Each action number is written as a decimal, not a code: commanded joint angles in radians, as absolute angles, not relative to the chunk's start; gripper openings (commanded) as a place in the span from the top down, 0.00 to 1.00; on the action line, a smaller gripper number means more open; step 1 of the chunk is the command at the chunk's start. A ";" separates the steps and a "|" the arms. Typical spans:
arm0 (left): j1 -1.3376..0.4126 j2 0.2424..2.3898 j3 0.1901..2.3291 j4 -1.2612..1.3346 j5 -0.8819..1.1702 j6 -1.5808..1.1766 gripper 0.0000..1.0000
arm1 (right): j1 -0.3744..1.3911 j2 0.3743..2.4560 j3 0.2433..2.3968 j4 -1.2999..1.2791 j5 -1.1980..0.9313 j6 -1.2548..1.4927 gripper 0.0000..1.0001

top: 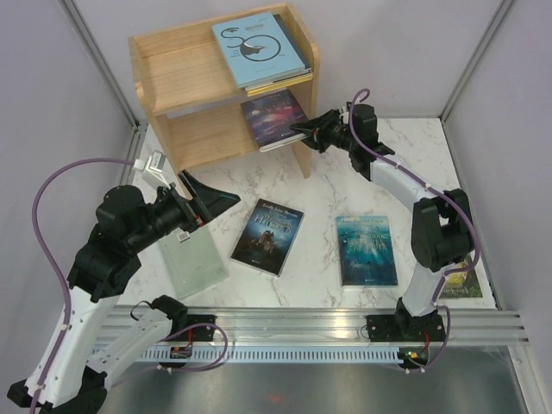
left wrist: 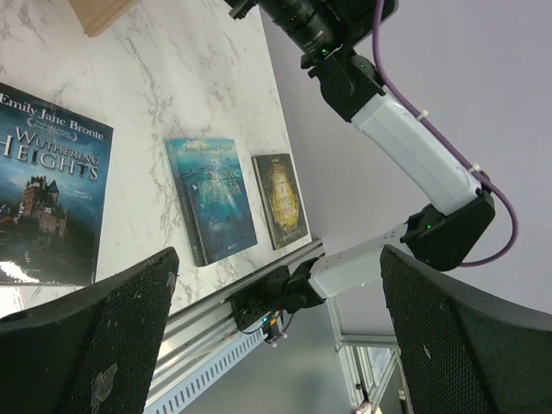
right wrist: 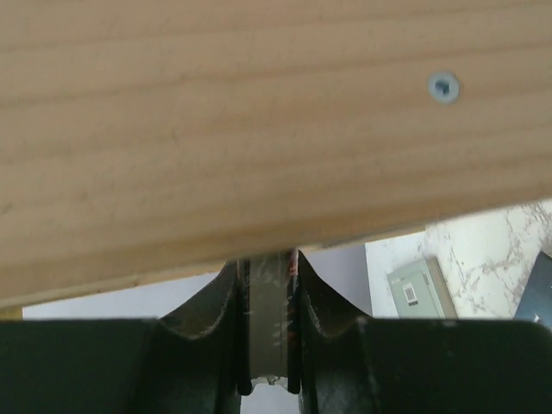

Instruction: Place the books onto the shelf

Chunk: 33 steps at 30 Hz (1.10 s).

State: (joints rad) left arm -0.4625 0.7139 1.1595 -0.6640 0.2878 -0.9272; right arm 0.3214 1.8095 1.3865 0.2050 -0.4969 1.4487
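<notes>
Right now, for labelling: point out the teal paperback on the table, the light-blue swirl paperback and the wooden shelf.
teal paperback (top: pixel 366 250): top view, cover centre
light-blue swirl paperback (top: pixel 259 47): top view, cover centre
wooden shelf (top: pixel 185 73): top view, bare top board

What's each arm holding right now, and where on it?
Right gripper: jaws clamp the dark purple book by its outer edge, at the shelf's lower tier. Left gripper: jaws open, nothing held.
</notes>
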 commanded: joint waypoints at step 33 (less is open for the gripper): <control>-0.456 0.745 1.089 -0.747 0.275 -0.835 0.00 | 0.268 1.579 1.135 0.075 -0.541 1.180 0.02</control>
